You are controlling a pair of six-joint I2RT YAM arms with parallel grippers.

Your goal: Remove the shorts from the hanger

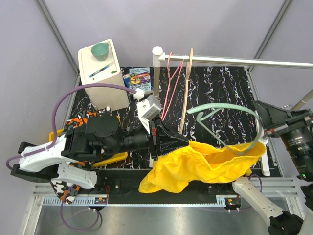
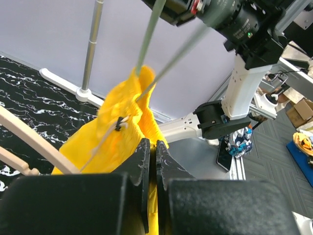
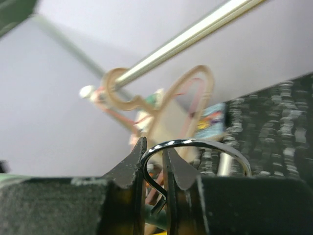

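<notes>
The left tool [image 2: 152,147] is shut tight on the yellow shorts [image 1: 195,164]. The right tool [image 3: 154,152] is closed on the hanger [image 2: 148,39]. The shorts hang on it, near the middle. Pulling-off step, I think: next, pull the shorts left, off the hanger.

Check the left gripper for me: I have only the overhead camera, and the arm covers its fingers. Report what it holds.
Observer: The left wrist camera shows the left gripper shut, with the yellow shorts pinched between its fingers.
Operator: Now report the right one.
Observer: The right gripper is shut on the metal hook of the hanger; the wire runs down between its fingers.
Operator: Look for whatever fastens the cloth.
Observer: I see no clip; the small dark thing near the left fingertips is on the shorts' drawstring.
</notes>
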